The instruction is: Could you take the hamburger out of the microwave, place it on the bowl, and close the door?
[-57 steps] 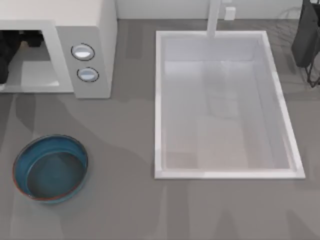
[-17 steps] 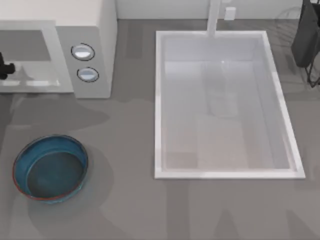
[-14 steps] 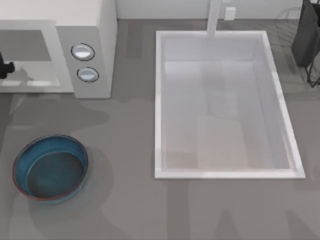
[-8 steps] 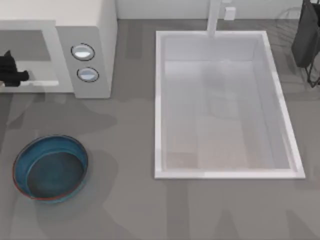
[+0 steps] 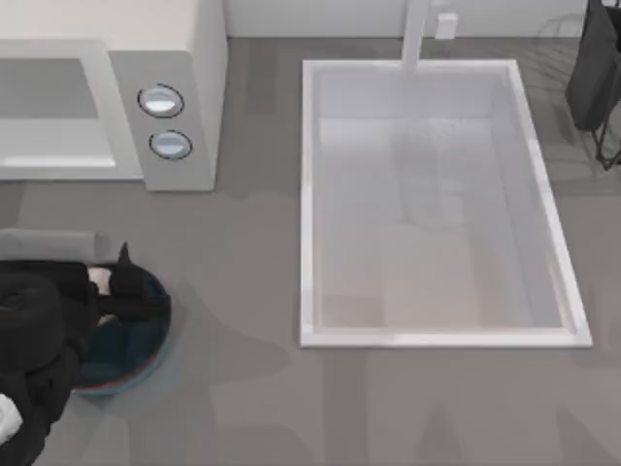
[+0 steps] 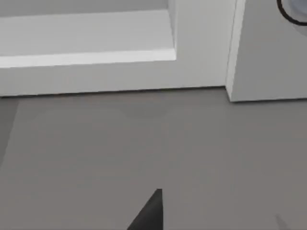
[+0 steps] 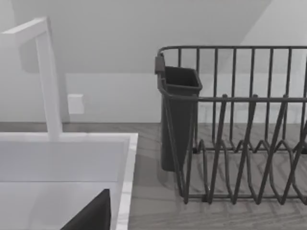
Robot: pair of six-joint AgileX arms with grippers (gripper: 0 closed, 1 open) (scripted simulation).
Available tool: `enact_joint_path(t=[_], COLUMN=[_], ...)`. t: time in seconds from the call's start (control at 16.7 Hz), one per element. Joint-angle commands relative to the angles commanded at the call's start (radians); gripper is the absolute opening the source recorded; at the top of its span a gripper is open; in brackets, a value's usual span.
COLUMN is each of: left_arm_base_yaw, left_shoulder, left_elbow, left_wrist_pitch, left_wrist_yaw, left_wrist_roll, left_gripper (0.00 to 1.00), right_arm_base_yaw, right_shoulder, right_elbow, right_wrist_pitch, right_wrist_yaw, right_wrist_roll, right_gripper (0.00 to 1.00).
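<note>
**Left tool carries hamburger over the bowl**

The left tool hovers over the bowl, clenched on the whitish hamburger, bowl floor directly beneath. The microwave stands beyond it, door hanging open. Right arm idles beside the sink.

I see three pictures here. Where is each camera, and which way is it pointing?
Top view: hangs above the table, looking down on the microwave, sink and bowl; the left arm's pincer is over the bowl.
Left wrist view: rides the left arm, facing the microwave front, with a dark pincer tip low in the picture.
Right wrist view: rides the right arm, facing the dish rack and tap.
Shared: top and left wrist views both show the microwave.
</note>
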Motion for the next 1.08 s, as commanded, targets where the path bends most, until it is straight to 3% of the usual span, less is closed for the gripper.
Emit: enact_joint_path(t=[0.18,0.36,0.72,1.08], left_arm_base_yaw=[-0.148,-0.209,-0.197,-0.127], left_shoulder=[-0.020,-0.033,-0.015,0.197], left_elbow=[-0.158,-0.220,-0.204,-0.092], left_wrist_pitch=[0.137,0.197,0.207,0.304], left_wrist_yaw=[-0.136,-0.196,-0.188,-0.115], left_wrist_roll=[-0.039,-0.057,-0.052,-0.030], left_gripper=[0.00,0.00,0.00,0.00], right_arm_base_yaw=[0.000,0.000,0.000,0.000], right_shoulder=[0.000,0.000,0.000,0.000], right_elbow=[0.000,0.000,0.000,0.000], right_wrist_pitch=[0.000,0.000,0.000,0.000], right_wrist_yaw=[0.000,0.000,0.000,0.000], right_wrist_roll=[0.000,0.000,0.000,0.000], right_gripper=[1.00,1.00,1.00,1.00])
